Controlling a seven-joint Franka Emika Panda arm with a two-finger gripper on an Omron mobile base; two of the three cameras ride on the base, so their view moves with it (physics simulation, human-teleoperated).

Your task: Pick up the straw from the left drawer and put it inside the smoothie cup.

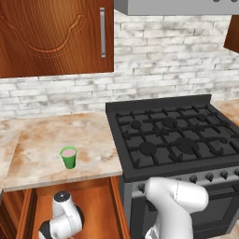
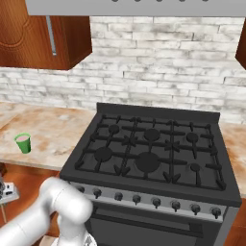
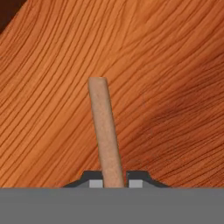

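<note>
Currently the cup [image 1: 69, 157] stands upright on the counter [image 1: 93, 135] left of the stove [image 1: 172, 140], above the open drawer [image 1: 98, 205]. Down in the drawer, the gripper [image 3: 113, 183] pinches the straw [image 3: 104, 127] between its fingertips over the wood-grain bottom.

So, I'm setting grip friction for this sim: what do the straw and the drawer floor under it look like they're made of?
The straw looks like matte paper or cardboard, though that's a guess: flat pinkish-tan, no shine, no transparency. It sits between the gripper fingertips. The left drawer floor looks like smooth, finished reddish-brown wood, with clear curved grain lines.
</note>
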